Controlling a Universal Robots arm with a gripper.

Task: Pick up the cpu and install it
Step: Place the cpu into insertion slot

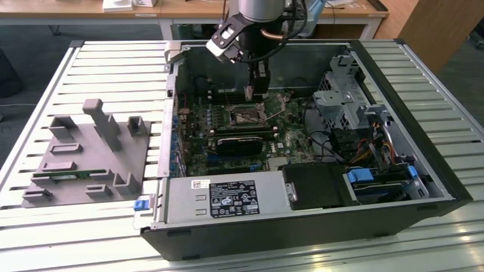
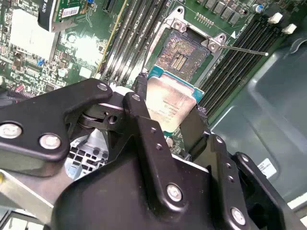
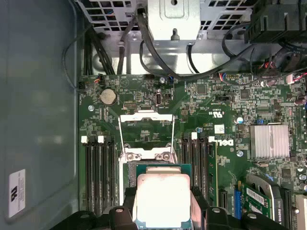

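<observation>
Cpu (image 2: 170,103) is sitting clamped between the gripper's (image 2: 169,109) black fingers (image 2: 194,125), silver top showing. In the second wrist view we are seeing it near the open socket (image 2: 184,50) on the green motherboard (image 2: 72,62), not seated in it. In the exterior view we are finding the gripper in the upper middle of the frame, reaching down into the open case (image 1: 302,232). A grey tray (image 1: 83,153) is lying on the slatted desk (image 1: 76,238) at the frame's left.
</observation>
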